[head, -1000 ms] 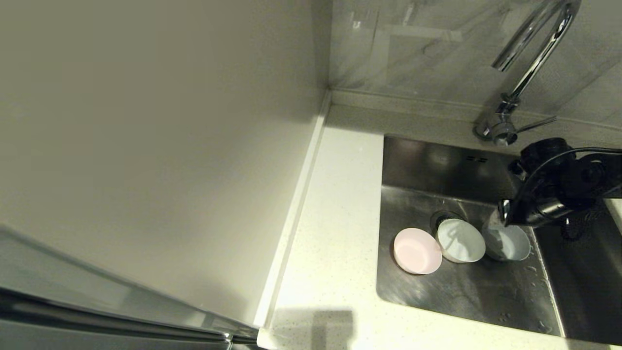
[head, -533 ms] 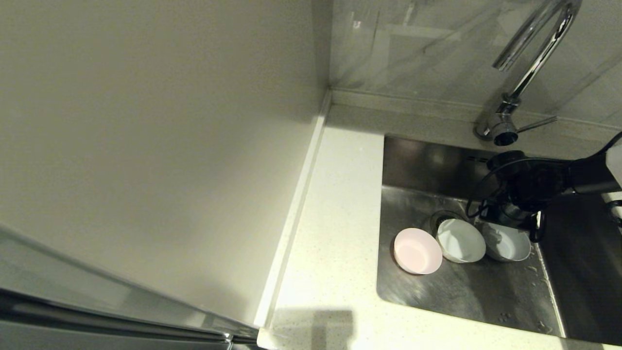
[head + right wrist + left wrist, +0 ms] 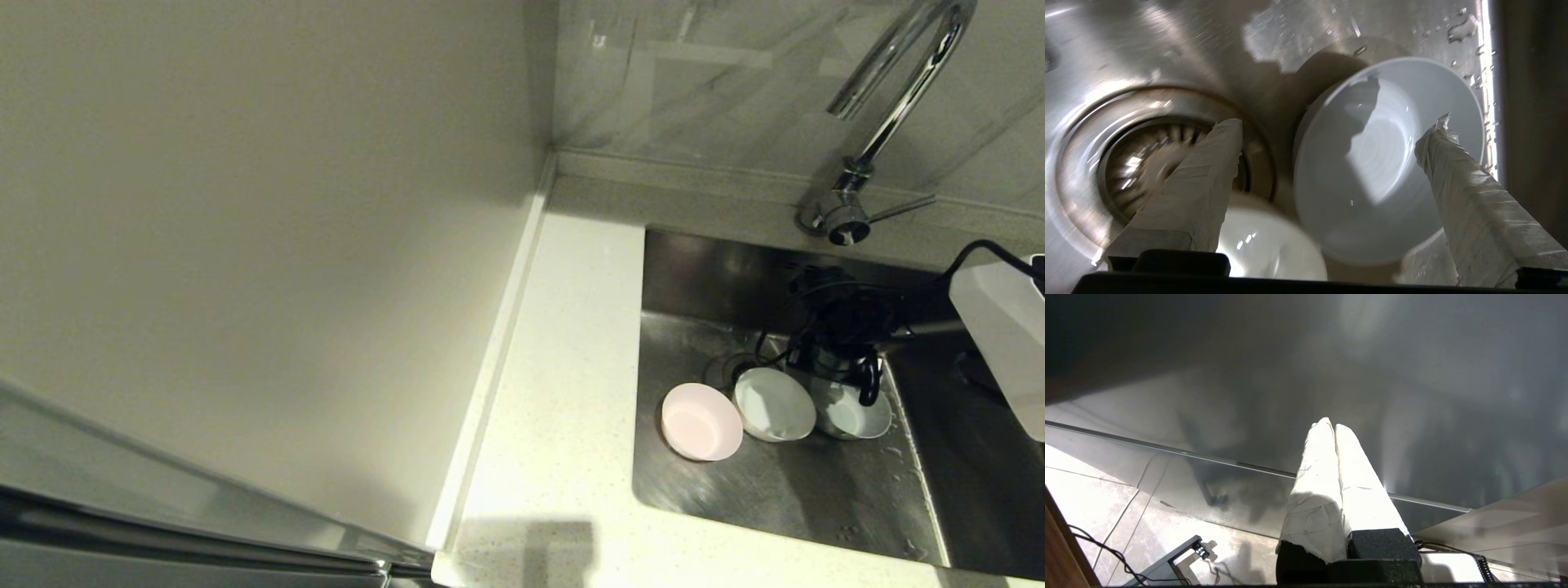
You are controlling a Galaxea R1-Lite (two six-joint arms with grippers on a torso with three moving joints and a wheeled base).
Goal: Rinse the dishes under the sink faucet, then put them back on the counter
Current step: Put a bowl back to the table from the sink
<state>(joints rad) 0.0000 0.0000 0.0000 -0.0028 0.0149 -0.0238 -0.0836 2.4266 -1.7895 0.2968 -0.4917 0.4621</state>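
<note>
Scene: three bowls were seen in a row on the floor of the sink (image 3: 775,506), at the lower right of the head view — the pink bowl (image 3: 700,422) leftmost, the mint-white bowl (image 3: 773,404) in the middle, the bluish-white bowl (image 3: 849,412) rightmost, each touching its neighbour.

Counter: the counter (image 3: 563,392) was seen bare of dishes, left of the basin.

Faucet: the faucet (image 3: 890,106) was seen at the upper right of the head view, its spout well above the bowls; no water stream could be made out.

Right gripper: the right gripper (image 3: 1331,126) was seen low inside the basin, pointing down over the bluish-white bowl (image 3: 1388,159). Its jaws were spread wide and nothing was held — one wrapped finger was shown over the bowl's far rim, the other over the drain strainer (image 3: 1147,159), outside the near rim.

Left gripper: the left gripper (image 3: 1334,426) was seen parked away from the sink, its two wrapped fingers pressed together on nothing.

Step in hand: a grasp of the bluish-white bowl appeared to be prepared.

How it should be done: a single rim wall is best straddled, one finger inside and one outside; the mint-white bowl (image 3: 1265,245) should be kept clear of the closing finger. A firm pinch is advised, since the wet bowl is judged slippery.

Risk: neighbouring bowls could be nudged.
</note>
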